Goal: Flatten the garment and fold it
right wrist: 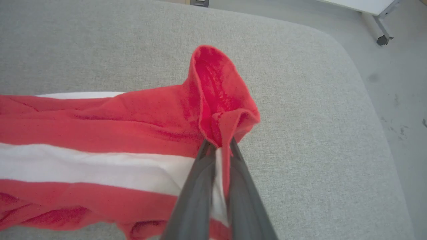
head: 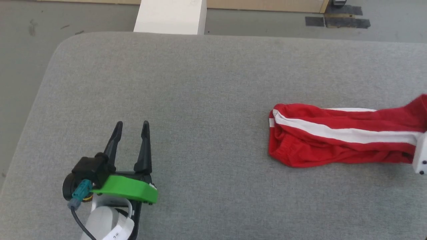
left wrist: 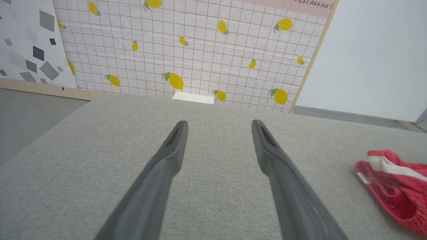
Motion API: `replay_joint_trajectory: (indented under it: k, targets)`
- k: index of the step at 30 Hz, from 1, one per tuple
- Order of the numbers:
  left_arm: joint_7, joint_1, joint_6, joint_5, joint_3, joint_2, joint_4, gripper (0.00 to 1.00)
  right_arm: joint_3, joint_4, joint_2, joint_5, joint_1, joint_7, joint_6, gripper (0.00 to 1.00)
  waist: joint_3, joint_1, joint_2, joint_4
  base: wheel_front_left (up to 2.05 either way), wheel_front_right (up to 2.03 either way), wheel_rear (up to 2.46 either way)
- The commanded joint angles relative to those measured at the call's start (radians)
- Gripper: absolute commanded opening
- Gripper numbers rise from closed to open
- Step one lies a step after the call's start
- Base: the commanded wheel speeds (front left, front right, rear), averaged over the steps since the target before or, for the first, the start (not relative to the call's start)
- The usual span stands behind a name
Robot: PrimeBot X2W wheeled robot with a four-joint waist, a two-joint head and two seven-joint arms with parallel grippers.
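1. Overhead, from the head view, the left end effector [head: 132, 123] sits low on the left over the grey fabric-covered bench [head: 200, 83]. Its two dark fingers point up the view with a clear gap between them and nothing in that gap. The garment [head: 333, 140] lies well apart from it on the right side of the bench. It is a long, rumpled red bundle with a white stripe running along it, and it reaches the right edge of the picture. A pale piece of the right arm [head: 420, 156] overlaps its far right end. Beyond the bench are grey floor [head: 20, 66] and a white block [head: 170, 16].

2. Along the left wrist view, the left end effector [left wrist: 219, 123] is spread wide and holds nothing, with bare bench [left wrist: 217, 200] beneath it. One end of the garment [left wrist: 397, 186] lies at the lower right. A lemon-patterned wall [left wrist: 200, 50] stands behind the bench.

3. Through the right wrist view, the right end effector [right wrist: 220, 145] is pinched nearly closed on a fold of the garment [right wrist: 100, 133]. Red and white cloth shows between its fingers, and a red flap stands up just past the tips. The rest of the garment stretches to the left across the bench [right wrist: 300, 100], near a rounded corner.
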Motion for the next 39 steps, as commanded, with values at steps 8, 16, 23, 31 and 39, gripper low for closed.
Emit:
replay_joint_trajectory:
  k: [8,16,23,31,39]
  targets:
    - [-0.005,0.016,-0.003,0.002,-0.015,-0.002,0.013,1.0,0.29,-0.209,-0.066,-0.002,0.0,0.057,-0.002,0.0,-0.028,0.0,0.0,0.005,0.0,0.0,0.0]
    - [-0.005,-0.004,-0.004,-0.018,-0.036,-0.002,0.013,1.0,0.77,-0.204,-0.115,0.111,-0.149,0.189,-0.002,0.0,-0.003,0.0,0.0,0.048,0.0,0.0,0.0]
    - [-0.005,-0.03,-0.003,-0.031,-0.051,-0.002,0.013,1.0,0.989,-0.079,-0.114,0.225,-0.23,0.215,-0.002,0.0,0.028,0.0,0.0,0.087,0.0,0.0,0.0]
    - [-0.005,-0.03,0.006,-0.035,-0.047,-0.002,0.014,1.0,1.035,-0.074,-0.126,0.305,-0.245,0.127,-0.002,1.0,0.018,0.0,0.0,0.083,0.0,0.0,0.0]
    - [-0.005,0.0,0.01,-0.027,-0.028,-0.002,0.016,1.0,0.871,-0.193,-0.093,0.301,-0.161,-0.093,-0.002,1.0,-0.039,0.0,0.0,0.025,0.0,0.0,0.0]
